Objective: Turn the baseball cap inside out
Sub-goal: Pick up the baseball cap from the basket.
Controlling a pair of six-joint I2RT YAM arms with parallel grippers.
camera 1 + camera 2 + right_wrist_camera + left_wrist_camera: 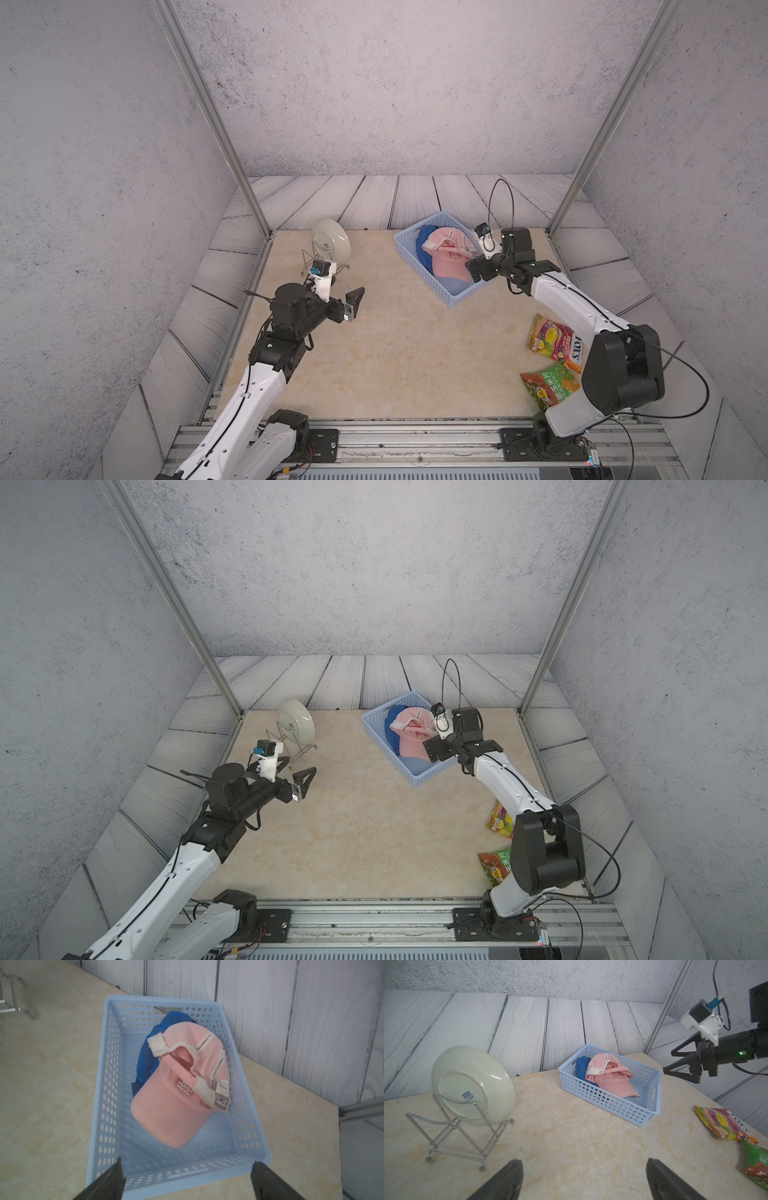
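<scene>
The pink baseball cap (166,1109) lies in a pale blue perforated basket (107,1093), toward the far right of the desk (395,353). Its brim points at the basket's near end. The crown is crumpled and shows inner parts: a white sweatband, a back strap, and white seam tape printed "MAJOR LEAGUE BASEBALL". Two small tags hang at the sweatband; one carries red lettering too small to read with certainty. Pale logo stitching sits on the front panel just above the brim, but I cannot make out the letters. Beneath the cap, at the far end of the basket, a bright blue cloth item (145,1059) peeks out, touching it.

The right hand (187,1161) hovers at the basket's near end, jaws spread wide and holding nothing, apart from the cap.

The left hand (584,1160) is well apart from the basket, over the left of the desk, likewise released and empty. Near it a pale green plate (471,1076) stands tilted in a wire rack (446,1126); its underside bears a small blue stamp, illegible.

At the near right of the desk lie two snack bags: one marked "FOX'S" (555,343), and just beside it a green bag (548,386) with Chinese characters.
</scene>
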